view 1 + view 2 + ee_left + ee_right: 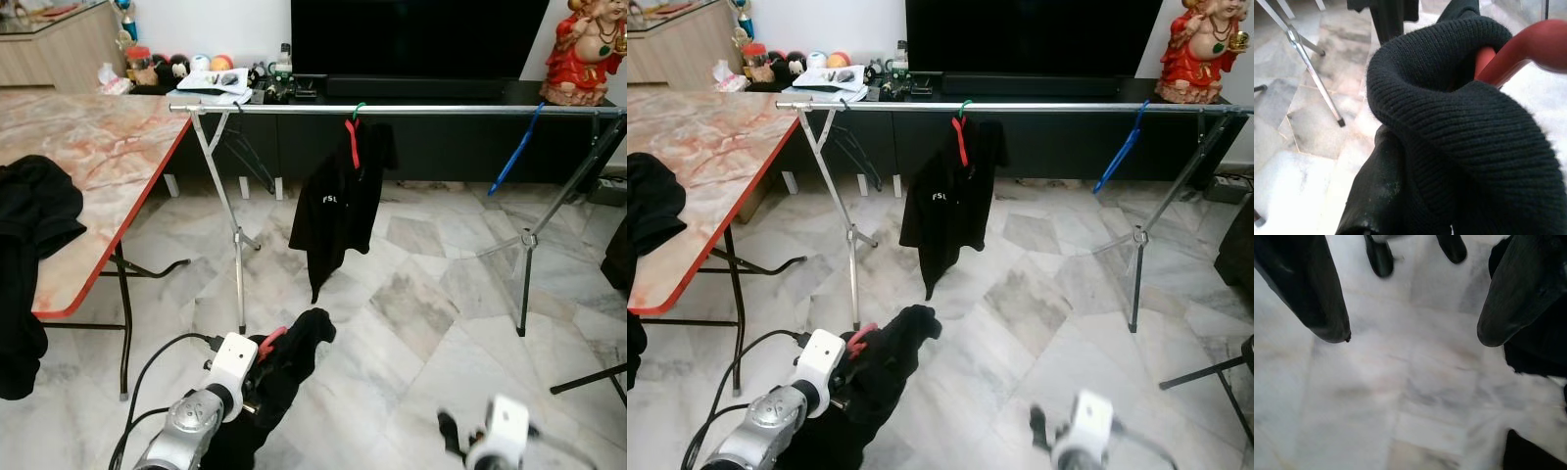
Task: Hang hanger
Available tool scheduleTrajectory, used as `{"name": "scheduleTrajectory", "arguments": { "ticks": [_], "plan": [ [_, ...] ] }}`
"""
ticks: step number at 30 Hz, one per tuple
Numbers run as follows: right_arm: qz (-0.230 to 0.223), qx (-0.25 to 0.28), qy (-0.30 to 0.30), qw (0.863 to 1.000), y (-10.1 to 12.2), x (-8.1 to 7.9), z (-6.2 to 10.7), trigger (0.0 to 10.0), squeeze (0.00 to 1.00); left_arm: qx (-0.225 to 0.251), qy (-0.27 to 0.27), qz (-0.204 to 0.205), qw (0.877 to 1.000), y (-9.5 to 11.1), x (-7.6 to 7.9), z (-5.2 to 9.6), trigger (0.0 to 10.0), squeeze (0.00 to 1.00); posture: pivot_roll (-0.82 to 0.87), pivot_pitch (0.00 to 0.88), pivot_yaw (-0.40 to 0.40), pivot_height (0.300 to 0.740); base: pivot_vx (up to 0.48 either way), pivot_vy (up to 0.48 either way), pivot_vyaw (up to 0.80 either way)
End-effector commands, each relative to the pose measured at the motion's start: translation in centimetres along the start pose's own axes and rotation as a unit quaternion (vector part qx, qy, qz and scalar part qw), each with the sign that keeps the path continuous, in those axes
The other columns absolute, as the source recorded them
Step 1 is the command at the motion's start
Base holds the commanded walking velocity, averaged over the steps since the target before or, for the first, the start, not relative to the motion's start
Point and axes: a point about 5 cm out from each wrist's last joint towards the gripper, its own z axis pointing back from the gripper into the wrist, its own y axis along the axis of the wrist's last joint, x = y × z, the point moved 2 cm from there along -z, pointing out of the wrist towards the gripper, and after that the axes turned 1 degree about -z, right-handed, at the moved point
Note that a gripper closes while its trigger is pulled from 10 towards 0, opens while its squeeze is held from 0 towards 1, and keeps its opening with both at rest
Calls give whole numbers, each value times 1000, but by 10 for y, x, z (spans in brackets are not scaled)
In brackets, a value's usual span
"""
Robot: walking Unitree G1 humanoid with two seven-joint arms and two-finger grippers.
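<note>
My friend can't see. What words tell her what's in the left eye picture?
The robot's left pincer holds a black sweater on a red hanger above the marble floor. Ahead, a metal clothes rack holds a hanging black shirt and a blue hanger.

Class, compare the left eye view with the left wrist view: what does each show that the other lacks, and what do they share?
Left eye view alone: the full metal rail, a blue hanger on it, the marble table, and the right tool low over the floor.

Left wrist view alone: the ribbed knit of the black garment wrapped round a red hanger.

Shared: that garment on the left tool, the rail's leg, the hung black shirt, the marble floor.
</note>
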Motion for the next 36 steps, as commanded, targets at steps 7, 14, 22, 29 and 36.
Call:
{"name": "scheduleTrajectory", "arguments": {
  "ticks": [7, 14, 22, 29, 36],
  "plan": [
    [-11, -18, -26, 999, -29, 3, 6, 10000, 0, 69, 9, 43, 997, 13, -1, 7, 10000, 0, -45, 0, 51, 740, 0, 0, 0],
    [-6, -29, -60, 998, -34, 17, 9, 10000, 0, 65, 14, 37, 997, 9, 2, 8, 10000, 0, -43, 0, 55, 740, 84, 0, 0],
    [-6, -34, -63, 997, -38, 22, 10, 10000, 0, 69, 11, 39, 997, 9, 3, 8, 10000, 0, -43, 0, 55, 740, 406, 0, 0],
    [-2, -42, -65, 997, -40, 23, 10, 10000, 0, 68, 12, 31, 997, 10, 3, 7, 10000, 0, -48, 1, 57, 740, 480, 0, -674],
    [4, -43, -58, 997, -42, 20, 11, 10000, 0, 69, 11, 31, 997, 12, 3, 8, 10000, 0, -38, 23, 56, 740, 480, 0, -308]
  ]
}}
